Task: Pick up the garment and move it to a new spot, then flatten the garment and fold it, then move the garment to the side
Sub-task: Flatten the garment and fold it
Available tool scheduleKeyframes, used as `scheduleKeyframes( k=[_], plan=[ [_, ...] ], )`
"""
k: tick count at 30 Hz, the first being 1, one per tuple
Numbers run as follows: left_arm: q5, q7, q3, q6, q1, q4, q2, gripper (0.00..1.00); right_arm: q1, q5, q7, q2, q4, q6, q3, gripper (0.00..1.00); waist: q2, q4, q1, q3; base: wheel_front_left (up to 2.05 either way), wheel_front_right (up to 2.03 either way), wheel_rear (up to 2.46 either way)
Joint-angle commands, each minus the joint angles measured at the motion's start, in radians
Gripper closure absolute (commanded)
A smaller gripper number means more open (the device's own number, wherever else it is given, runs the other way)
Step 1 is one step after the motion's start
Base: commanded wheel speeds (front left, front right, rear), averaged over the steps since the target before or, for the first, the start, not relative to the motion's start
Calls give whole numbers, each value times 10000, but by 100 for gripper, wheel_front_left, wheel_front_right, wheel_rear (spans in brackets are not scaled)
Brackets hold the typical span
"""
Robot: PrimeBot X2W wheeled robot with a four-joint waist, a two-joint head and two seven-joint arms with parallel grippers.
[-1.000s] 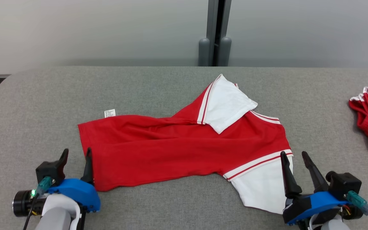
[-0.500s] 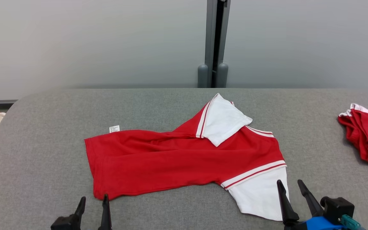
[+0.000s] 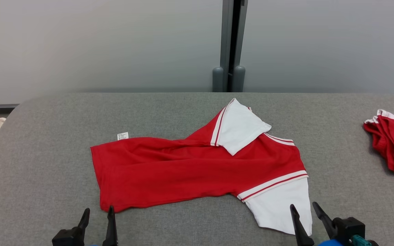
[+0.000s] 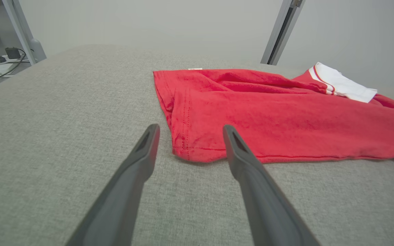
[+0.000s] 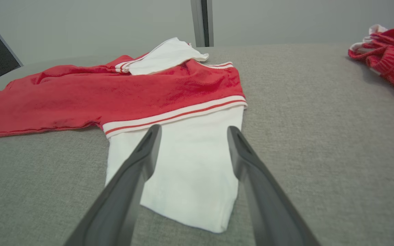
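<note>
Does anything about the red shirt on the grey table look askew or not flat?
Yes. The far white sleeve is flipped over the red shirt instead of lying spread out, and a long crease runs across the shirt toward it. The near white sleeve lies flat.

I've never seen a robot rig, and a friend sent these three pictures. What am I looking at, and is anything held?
This is a two-armed robot. One picture comes from its head camera, looking down at a grey padded surface. The other two come from wrist cameras, each looking along that arm's two dark fingers. A red shirt with white sleeves lies on the surface; a second red garment lies bunched at the right. The left gripper and right gripper are both open, holding nothing.
</note>
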Motion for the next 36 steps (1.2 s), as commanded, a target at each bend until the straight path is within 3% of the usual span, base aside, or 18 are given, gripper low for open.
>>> scheduleKeyframes(
  k=[1,14,19,36],
  plan=[
    [69,-27,57,-76,-273,135,-25,0,-118,-439,-30,-26,158,1,33,0,0,37,1,111,0,0,0],
    [-109,-27,257,-312,-1211,1163,-27,0,-437,-1635,-30,-28,635,1,-152,0,0,-26,1,844,0,0,0],
    [-536,-27,435,-316,-1501,1438,-32,0,-516,-1637,-30,-25,684,1,-259,0,0,-58,1,1009,0,0,0],
    [-1709,-27,-456,-321,-2203,2250,438,0,-828,-1458,-30,-25,566,1,-280,0,0,-208,1,1558,0,0,0]
  ],
)
